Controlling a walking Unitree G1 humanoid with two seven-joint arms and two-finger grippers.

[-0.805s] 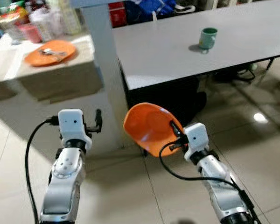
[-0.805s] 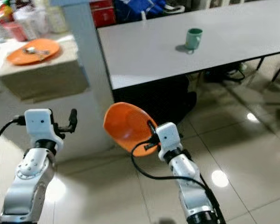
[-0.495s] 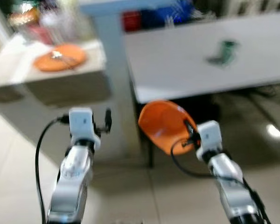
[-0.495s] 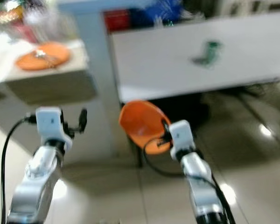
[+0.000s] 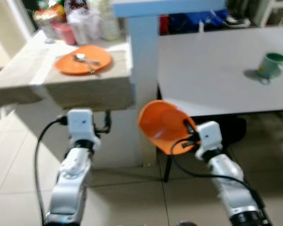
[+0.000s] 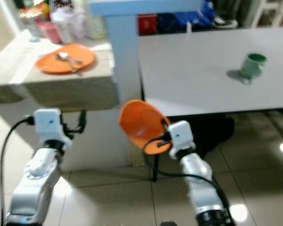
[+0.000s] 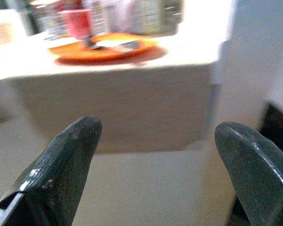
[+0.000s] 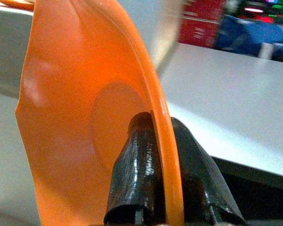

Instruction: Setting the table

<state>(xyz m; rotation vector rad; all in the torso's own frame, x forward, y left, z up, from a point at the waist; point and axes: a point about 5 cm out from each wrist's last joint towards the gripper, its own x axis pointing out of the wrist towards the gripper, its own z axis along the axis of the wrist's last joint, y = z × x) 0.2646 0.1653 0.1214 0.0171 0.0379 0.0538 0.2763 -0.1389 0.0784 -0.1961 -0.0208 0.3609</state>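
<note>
While right claw (image 5: 188, 130) is clamped on the rim of an orange bowl (image 5: 162, 125), one finger sits inside the bowl and the other outside, per right wrist view (image 8: 141, 174). Bowl is tilted up on edge, hollow side facing the robot, held in air in front of the near edge of the grey tabletop (image 5: 212, 70), not touching it. Below it: tiled floor (image 5: 132, 197) and a dark table leg.

Left claw (image 5: 106, 123) empty, fingers (image 7: 61, 160) wide apart, held out at about the same height, in front of the beige counter tabletop (image 5: 85, 92), near its front face, not touching.

Outward:
- Grey tabletop: green mug (image 5: 271, 65) toward its far right side, upright, handle side towards near edge. Well apart from the bowl.
- Light blue pillar (image 5: 141, 52) between the two tabletops.
- Beige tabletop: orange plate (image 5: 83, 60) near its front edge, w/ spoon or similar cutlery (image 5: 85, 59) lying on it; exact type can't tell, blurred.
- Behind the plate along the back edge: pink cup (image 5: 63, 33), clear jars and packets (image 5: 92, 19), blurred.
- Behind grey tabletop: red box, blue fabric (image 6: 205, 16).
</note>
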